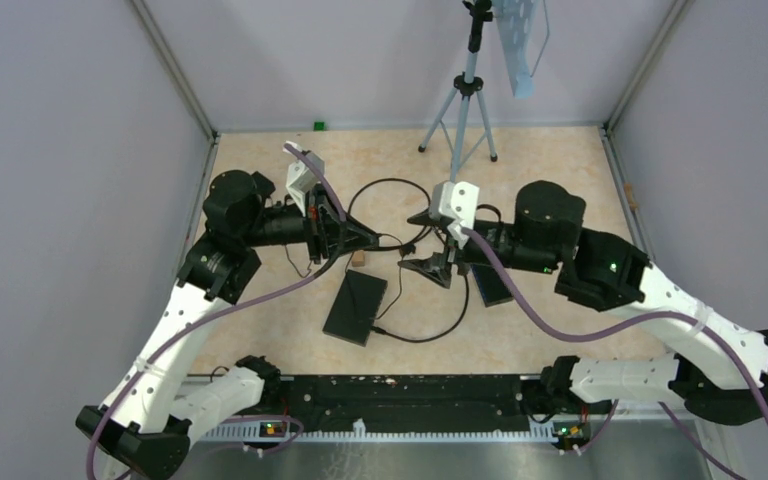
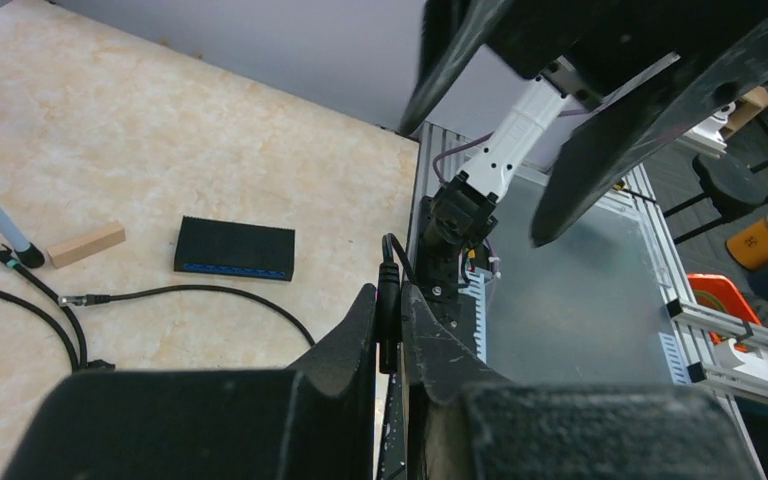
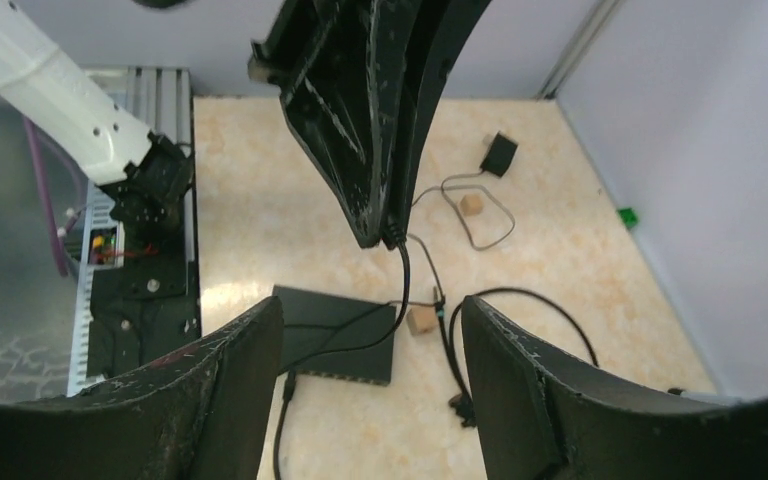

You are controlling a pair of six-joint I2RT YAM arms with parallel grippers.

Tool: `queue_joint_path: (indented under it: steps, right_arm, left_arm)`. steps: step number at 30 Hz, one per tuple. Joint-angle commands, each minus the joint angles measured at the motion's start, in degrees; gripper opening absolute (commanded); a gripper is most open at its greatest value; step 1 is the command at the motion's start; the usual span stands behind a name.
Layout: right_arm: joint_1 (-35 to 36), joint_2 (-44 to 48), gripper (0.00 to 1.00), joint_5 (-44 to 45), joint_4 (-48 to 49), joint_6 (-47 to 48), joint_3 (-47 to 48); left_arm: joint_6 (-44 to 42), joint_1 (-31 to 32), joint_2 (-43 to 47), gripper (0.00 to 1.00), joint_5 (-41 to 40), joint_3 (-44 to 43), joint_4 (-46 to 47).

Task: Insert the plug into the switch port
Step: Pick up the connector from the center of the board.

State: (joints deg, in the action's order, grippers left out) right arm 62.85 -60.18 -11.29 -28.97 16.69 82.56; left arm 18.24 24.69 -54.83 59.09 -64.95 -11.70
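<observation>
Left of the flat black rectangular switch box (image 1: pixel 356 306) and along its near edge, the beige stone-patterned surface (image 1: pixel 260 320) lies open. Above its far end the room is tight. The left gripper (image 1: pixel 372 239), jaws almost shut, and the right gripper (image 1: pixel 415 242), jaws open, hang close together there. Thin black cable (image 3: pixel 404 285) drops from the left jaws towards it and lies in loops to its right. A small pale wooden block (image 1: pixel 359 258) sits just beyond it, and a grey metal tripod (image 1: pixel 463 110) stands well beyond.

Top camera high, looking down; wrist cameras close, facing across table (image 1: pixel 560 170); top and right wrist views share switch (image 1: pixel 355 307)
</observation>
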Motion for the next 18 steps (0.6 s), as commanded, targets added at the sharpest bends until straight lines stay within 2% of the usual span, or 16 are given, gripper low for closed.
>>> queue_joint_path:
  steps: [1, 13, 18]
  right_arm:
    - [0.52, -2.74, 0.63, 0.96, -2.94, -2.02, 1.13]
    - [0.54, -6.86, 0.59, 5.01, 0.58, 0.65, 1.2]
    - [0.55, -7.79, 0.52, 4.1, 0.26, 2.36, 1.82]
  left_arm:
    - [-2.96, 0.26, 0.96, 0.0, 3.65, -2.27, -0.84]
    - [-6.88, 0.27, 0.77, 0.0, 1.71, -3.58, -5.74]
    - [-7.56, 0.27, 0.83, 0.0, 1.62, -3.69, -6.45]
